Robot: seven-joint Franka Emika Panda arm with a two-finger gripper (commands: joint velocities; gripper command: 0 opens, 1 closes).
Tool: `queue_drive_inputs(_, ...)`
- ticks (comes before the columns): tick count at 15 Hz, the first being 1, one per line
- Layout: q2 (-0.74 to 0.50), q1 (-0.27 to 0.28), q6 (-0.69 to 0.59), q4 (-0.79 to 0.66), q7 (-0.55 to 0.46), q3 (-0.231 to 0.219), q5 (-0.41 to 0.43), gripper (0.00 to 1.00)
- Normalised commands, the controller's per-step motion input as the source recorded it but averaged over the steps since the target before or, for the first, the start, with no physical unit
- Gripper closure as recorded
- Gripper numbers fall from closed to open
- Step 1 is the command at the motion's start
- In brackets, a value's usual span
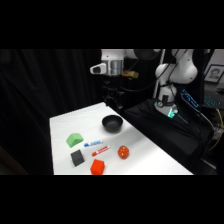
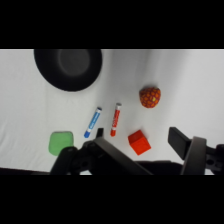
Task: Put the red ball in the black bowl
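The red ball [image 1: 123,152] [image 2: 150,97] rests on the white table, near its right edge in the side view. The black bowl [image 1: 112,123] [image 2: 68,67] stands empty farther back, well apart from the ball. My gripper [image 1: 114,96] [image 2: 137,135] hangs high above the table, in front of the bowl. It is open, with nothing between its fingers [image 2: 181,141]. In the wrist view the ball lies above and slightly right of the gap, and the bowl is at the upper left.
A red cube [image 1: 97,166] [image 2: 139,142], a red marker [image 1: 101,150] [image 2: 115,119] and a blue marker [image 1: 92,144] [image 2: 92,122] lie between bowl and front edge. A green block [image 1: 74,140] [image 2: 61,142] and a dark grey block [image 1: 77,158] sit at the left.
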Motion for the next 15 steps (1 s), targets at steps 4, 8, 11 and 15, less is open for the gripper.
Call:
queue_drive_inputs(4,0.14,0.089,0.28,-0.01,0.00,0.082,0.093,0.00)
queue_drive_inputs(8,0.18,0.049,0.32,0.03,-0.01,0.057,0.066,0.00)
queue_drive_inputs(11,0.20,0.021,0.30,0.02,-0.01,0.042,0.049,0.00)
queue_drive_inputs(15,0.22,-0.002,0.31,0.02,-0.11,0.043,0.101,0.00)
